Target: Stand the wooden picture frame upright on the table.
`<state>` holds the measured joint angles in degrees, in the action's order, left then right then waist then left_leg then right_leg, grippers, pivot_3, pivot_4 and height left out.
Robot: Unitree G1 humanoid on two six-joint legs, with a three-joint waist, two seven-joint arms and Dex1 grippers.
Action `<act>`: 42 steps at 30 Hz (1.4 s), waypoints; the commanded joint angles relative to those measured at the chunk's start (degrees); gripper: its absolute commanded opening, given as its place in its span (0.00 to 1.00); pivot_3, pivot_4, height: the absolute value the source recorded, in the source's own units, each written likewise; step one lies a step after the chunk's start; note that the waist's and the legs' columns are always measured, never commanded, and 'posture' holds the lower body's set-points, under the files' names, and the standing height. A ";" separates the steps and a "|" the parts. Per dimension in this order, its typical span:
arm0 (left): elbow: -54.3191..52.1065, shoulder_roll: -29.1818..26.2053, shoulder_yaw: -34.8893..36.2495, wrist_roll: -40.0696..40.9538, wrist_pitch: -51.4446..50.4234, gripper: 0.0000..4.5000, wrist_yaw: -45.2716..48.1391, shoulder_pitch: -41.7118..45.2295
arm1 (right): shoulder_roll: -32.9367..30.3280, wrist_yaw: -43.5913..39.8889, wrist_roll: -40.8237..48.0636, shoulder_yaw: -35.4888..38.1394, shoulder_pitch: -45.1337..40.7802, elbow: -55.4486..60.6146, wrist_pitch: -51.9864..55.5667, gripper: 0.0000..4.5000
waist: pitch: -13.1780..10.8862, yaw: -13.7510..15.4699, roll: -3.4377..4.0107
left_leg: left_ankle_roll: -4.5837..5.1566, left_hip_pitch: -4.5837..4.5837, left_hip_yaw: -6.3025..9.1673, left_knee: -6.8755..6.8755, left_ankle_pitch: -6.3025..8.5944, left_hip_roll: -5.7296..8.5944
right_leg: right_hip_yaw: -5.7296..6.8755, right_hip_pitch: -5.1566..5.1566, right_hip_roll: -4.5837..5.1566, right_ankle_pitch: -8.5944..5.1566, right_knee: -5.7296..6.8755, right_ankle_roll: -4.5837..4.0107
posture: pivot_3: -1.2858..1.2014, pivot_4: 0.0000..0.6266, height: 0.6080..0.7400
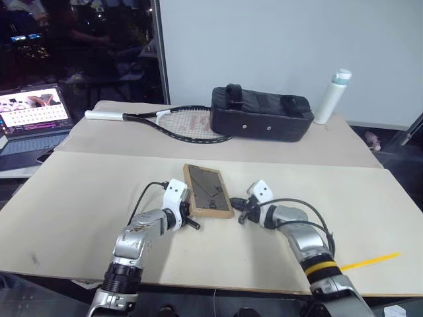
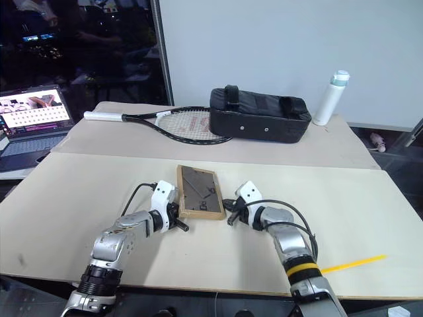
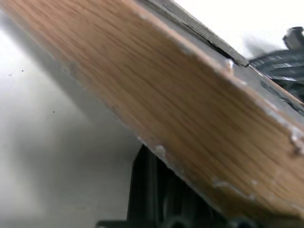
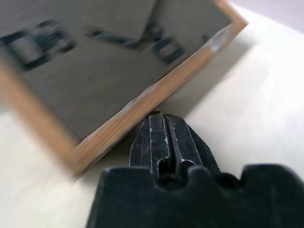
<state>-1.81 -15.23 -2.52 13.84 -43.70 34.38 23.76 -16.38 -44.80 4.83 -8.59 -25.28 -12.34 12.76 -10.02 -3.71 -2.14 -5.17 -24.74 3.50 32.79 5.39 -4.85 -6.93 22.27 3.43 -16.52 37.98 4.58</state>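
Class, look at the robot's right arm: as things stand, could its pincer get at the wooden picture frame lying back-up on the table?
Probably yes. The right pincer, fingers shut, sits right at the wooden picture frame, by its edge, with only bare table between them; nothing blocks it.

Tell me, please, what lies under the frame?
The frame lies back-up on the table, one edge raised. The right gripper, shut, noses under its edge. Its front is hidden.
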 commanded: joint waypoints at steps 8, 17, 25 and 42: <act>-4.96 -13.75 -2.08 -0.51 -2.73 0.00 5.46 -5.32 | -1.65 -0.59 1.76 -1.45 1.47 11.18 6.84 0.00 | 0.00 -0.46 0.00 | -0.01 0.03 -0.01 -0.02 0.01 -0.02 | -0.01 0.02 0.00 -0.03 -0.01 -0.04 | 0.52 0.24 0.85; -2.93 -27.39 8.25 3.40 -2.43 0.00 8.70 -0.97 | -5.90 -2.93 4.49 -0.86 2.82 16.30 11.77 0.00 | -0.06 0.05 -0.08 | -0.03 -0.27 -0.04 -0.04 0.02 -0.04 | -0.03 0.36 0.01 -0.09 -0.04 -0.16 | 0.52 0.24 0.85; -9.43 -14.67 31.23 25.26 -45.24 0.11 -1.40 7.16 | -13.06 -10.82 7.53 0.87 -0.53 16.01 8.60 0.00 | -0.18 1.20 -0.19 | -0.01 -0.97 -0.01 0.10 0.01 0.00 | 0.01 0.89 0.01 -0.05 0.02 0.00 | 0.52 0.24 0.85; 7.61 -3.90 30.18 73.77 -48.61 0.99 -49.82 2.98 | -12.09 -10.46 2.65 -1.59 -7.58 2.23 -2.01 0.00 | -0.19 0.35 -0.23 | -0.01 -0.80 0.05 0.11 0.01 0.02 | -0.05 0.77 0.00 0.22 0.08 -0.33 | 0.52 0.24 0.85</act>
<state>5.20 -20.12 29.88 82.83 -91.82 -10.71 27.98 -29.15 -55.90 7.37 -10.93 -30.98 -11.12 12.51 -10.21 -3.37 -2.37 -5.18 -25.53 3.55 32.90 5.40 -4.84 -6.97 23.04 3.42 -16.29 38.06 4.25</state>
